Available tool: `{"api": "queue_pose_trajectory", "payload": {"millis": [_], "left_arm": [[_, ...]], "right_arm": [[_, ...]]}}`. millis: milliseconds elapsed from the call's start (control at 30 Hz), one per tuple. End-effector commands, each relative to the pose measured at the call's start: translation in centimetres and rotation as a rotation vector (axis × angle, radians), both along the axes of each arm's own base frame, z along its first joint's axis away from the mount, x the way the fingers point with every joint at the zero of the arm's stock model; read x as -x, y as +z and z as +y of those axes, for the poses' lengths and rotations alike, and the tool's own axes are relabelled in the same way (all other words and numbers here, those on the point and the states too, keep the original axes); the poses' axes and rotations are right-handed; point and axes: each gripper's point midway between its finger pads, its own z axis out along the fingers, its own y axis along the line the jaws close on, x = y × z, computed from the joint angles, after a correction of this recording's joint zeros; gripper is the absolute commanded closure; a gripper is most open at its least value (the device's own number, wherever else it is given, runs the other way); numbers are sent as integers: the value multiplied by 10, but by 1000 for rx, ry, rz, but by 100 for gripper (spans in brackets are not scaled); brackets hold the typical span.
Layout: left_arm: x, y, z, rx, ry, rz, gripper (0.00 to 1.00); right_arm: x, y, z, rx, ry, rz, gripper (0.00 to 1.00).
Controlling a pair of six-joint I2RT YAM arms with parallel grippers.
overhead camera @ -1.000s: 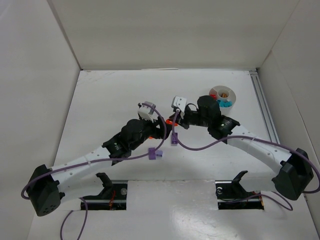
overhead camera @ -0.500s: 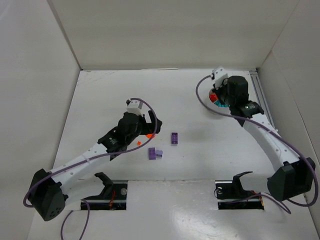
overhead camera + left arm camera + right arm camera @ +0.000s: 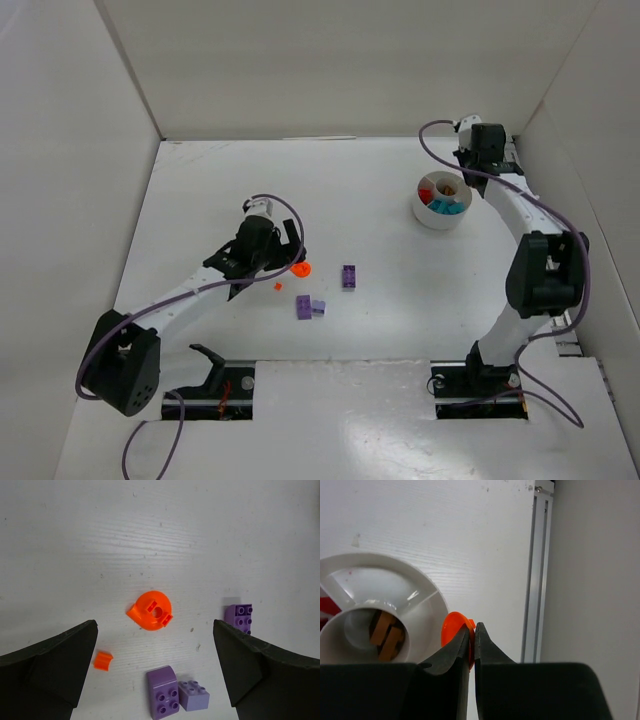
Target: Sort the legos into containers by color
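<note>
The right jaws are pinching a thin orange piece (image 3: 454,632) by its edge, closed almost fully on it. They are hanging by the far rim of the white divided dish (image 3: 385,572) — likely so the piece can drop into the section meant for orange. Whether it is over a wedge or just outside the rim I cannot tell. The central hub (image 3: 384,636) is holding orange-brown pieces, a red brick (image 3: 427,194) is lying in one wedge and teal bricks (image 3: 447,207) in another.

The left jaws are standing spread wide with nothing in them, hovering over the loose legos on the surface (image 3: 160,530). A round orange piece (image 3: 151,616) is lying between the open tips, probably the next pick, and a small orange bit (image 3: 103,660) is lying near one tip. Three purple pieces are waiting unsorted — a dark purple brick (image 3: 239,618) beside the other tip, and a sloped purple brick (image 3: 162,692) touching a paler purple brick (image 3: 194,695).
</note>
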Motion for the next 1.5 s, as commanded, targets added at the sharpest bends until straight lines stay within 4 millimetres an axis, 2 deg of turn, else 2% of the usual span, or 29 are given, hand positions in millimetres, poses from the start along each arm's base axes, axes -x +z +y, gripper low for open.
{"api": "queue_pose_trajectory", "payload": {"millis": [0, 67, 200, 267, 400, 433, 567, 600, 700, 733, 767, 800, 867, 900, 967, 1000, 1033, 1167, 1200, 1300, 1333, 1400, 1433, 1467], "left_arm": [[-2, 7, -6, 27, -15, 2, 0], [0, 5, -5, 22, -15, 11, 0], [4, -2, 5, -6, 10, 34, 0], [6, -6, 7, -17, 17, 40, 0], [7, -7, 8, -15, 23, 51, 0], [9, -8, 9, -15, 23, 51, 0], [11, -5, 10, -1, 30, 44, 0], [11, -5, 10, -1, 30, 44, 0], [14, -3, 11, 9, 36, 40, 0], [16, -3, 12, 12, 36, 36, 0], [16, 1, 12, 19, 36, 24, 0], [18, -2, 13, 21, 42, 34, 0], [20, 2, 14, 26, 42, 25, 0], [20, 2, 14, 26, 42, 25, 0], [21, 3, 14, 33, 47, 28, 0], [22, 4, 13, 39, 38, 32, 0], [26, -1, 12, 42, 27, 46, 0], [32, 2, 7, 72, 6, 37, 0], [31, 5, 9, 69, 16, 25, 0], [39, -8, 18, 31, 86, 70, 0], [44, -16, 23, 15, 107, 94, 4], [43, -20, 30, 16, 172, 106, 5], [42, -20, 32, 9, 182, 101, 6], [39, -21, 33, 13, 189, 83, 11]], "right_arm": [[-23, 24, -4, 0, -31, -68, 100], [-30, 17, -6, 0, -57, -55, 100], [-31, -3, -1, -30, -43, -27, 100], [-27, -17, 2, -41, -29, -2, 100], [-23, -33, 11, -80, 7, 25, 100], [-25, -27, 14, -89, 19, 4, 100], [-20, -37, 16, -101, 20, 31, 99], [-19, -33, 16, -101, 20, 22, 97], [-14, -36, 16, -108, 14, 30, 89], [-11, -30, 16, -109, 15, 17, 88], [-9, -34, 16, -108, 14, 28, 82], [-8, -27, 16, -109, 15, 11, 78], [-2, -28, 16, -109, 15, 16, 73], [-2, -21, 16, -109, 16, 1, 66], [1, -19, 18, -116, 26, -2, 61], [2, -12, 18, -116, 27, -19, 56], [2, -11, 18, -116, 27, -19, 55], [9, 9, 16, -110, 20, -52, 53], [12, 20, 16, -110, 21, -76, 53], [20, 34, 14, -104, 14, -103, 52], [26, 45, 14, -104, 15, -127, 52], [34, 51, 18, -120, 39, -143, 51], [44, 55, 20, -125, 49, -154, 51], [48, 57, 22, -131, 58, -166, 51]]}}
